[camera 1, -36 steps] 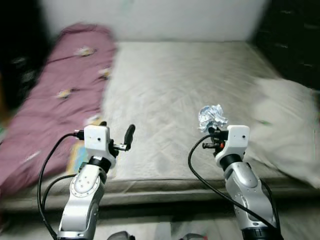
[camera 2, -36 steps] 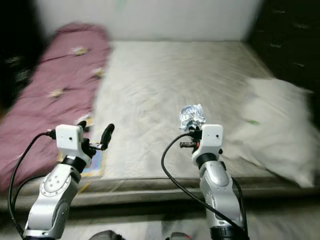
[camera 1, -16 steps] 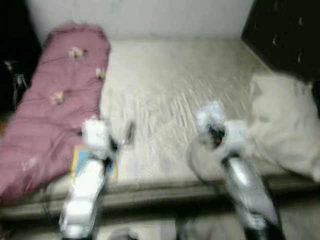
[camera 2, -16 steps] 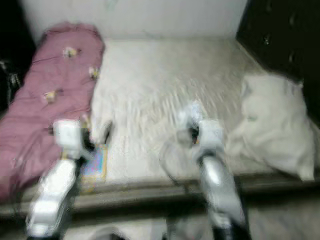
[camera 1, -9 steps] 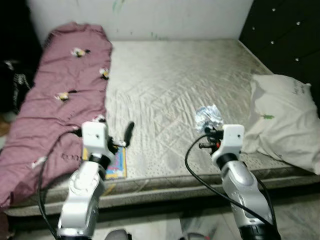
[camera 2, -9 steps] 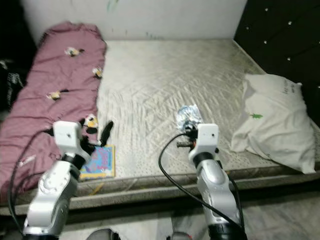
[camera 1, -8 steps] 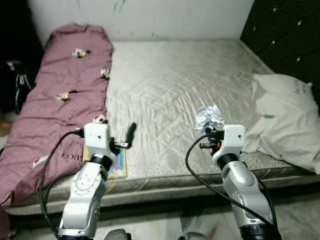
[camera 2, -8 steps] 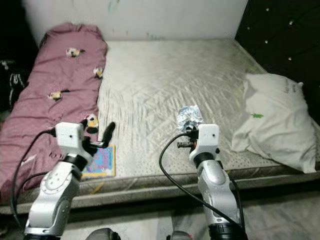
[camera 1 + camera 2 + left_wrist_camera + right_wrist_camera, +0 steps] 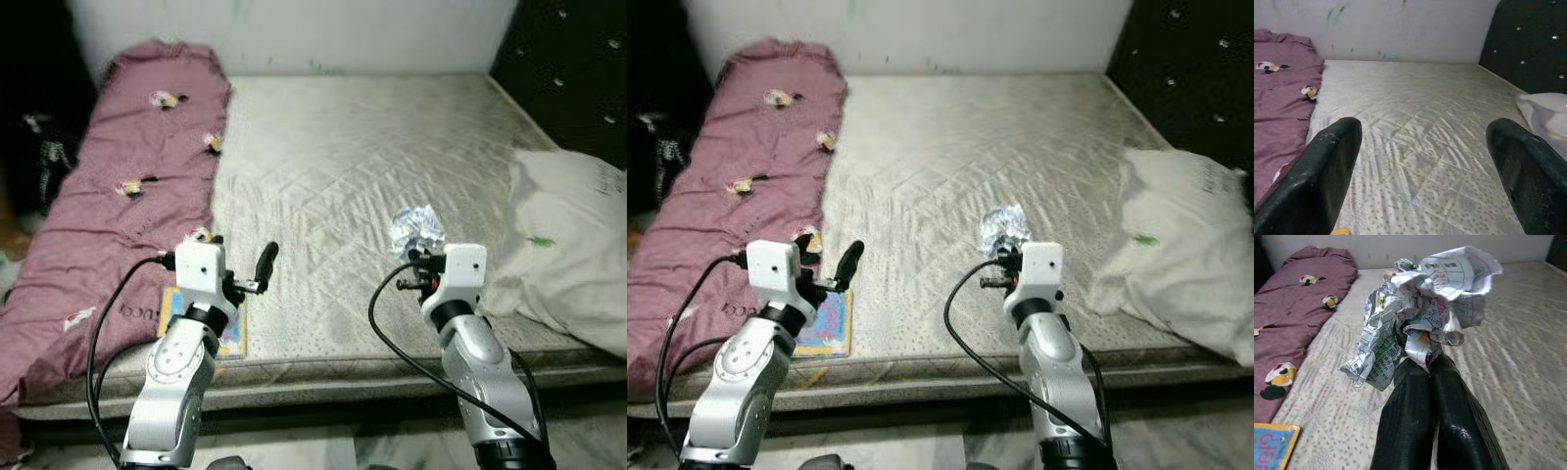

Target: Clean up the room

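Crumpled paper (image 9: 1420, 313) upright atop right gripper (image 9: 1431, 363)

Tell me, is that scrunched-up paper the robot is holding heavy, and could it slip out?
Probably very light: the crumpled paper is thin printed sheet, loosely balled. It likely squashes easily rather than staying stiff. The right gripper pinches just a bottom fold, so it might slip or tear if tugged.
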Available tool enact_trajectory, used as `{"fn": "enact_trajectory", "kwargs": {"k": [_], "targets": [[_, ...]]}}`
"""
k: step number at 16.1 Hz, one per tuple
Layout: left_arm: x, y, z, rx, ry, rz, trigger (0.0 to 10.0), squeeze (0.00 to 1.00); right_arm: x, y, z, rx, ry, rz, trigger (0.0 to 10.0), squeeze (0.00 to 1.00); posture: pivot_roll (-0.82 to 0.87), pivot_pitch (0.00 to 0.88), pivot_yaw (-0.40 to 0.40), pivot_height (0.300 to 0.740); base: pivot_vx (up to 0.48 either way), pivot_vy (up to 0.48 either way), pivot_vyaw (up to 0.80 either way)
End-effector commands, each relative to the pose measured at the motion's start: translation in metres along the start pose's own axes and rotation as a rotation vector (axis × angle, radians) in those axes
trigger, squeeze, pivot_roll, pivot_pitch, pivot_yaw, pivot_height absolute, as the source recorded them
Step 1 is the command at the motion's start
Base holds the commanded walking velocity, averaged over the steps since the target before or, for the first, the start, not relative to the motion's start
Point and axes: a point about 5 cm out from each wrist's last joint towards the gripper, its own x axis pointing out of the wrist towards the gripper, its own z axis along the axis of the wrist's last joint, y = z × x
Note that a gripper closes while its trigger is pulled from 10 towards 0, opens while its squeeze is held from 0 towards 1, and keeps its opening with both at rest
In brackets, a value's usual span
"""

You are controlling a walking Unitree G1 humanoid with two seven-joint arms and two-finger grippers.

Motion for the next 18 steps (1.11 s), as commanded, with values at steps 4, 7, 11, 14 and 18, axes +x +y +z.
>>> {"fn": "enact_trajectory", "kwargs": {"k": [4,7,11,14,18], "targets": [[0.0005,0.001,0.0031,0.021,-0.009,0.007,10.0,0.0,0.0011,-0.0001,0.0015,-0.002,-0.007,0.0,10.0,0.0,0.01,0.0,-0.01,0.74,0.217,0.0,0.0],[0.0008,0.0038,0.0017,0.029,0.004,0.041,10.0,0.0,0.0013,-0.0001,0.0009,0.0,-0.004,-0.002,10.0,0.0,0.01,0.0,-0.014,0.74,0.0,0.0,0.0],[-0.0016,0.0079,-0.0006,0.025,0.025,0.058,10.0,0.0,0.0009,-0.001,-0.0009,0.005,0.003,-0.009,10.0,0.0,0.02,0.0,-0.017,0.74,0.0,0.0,0.0],[-0.0006,0.0088,-0.0003,0.014,0.031,0.065,10.0,0.0,0.0028,-0.0006,0.0005,0.003,0.003,-0.004,10.0,0.0,0.01,0.0,-0.009,0.74,0.0,0.48,-0.48],[0.0005,0.0074,0.0001,0.007,0.029,0.059,10.0,0.0,0.003,-0.0017,0.0011,0.002,0.001,-0.005,10.0,0.0,0.0,0.0,-0.012,0.74,0.0,0.48,-0.14]]}}
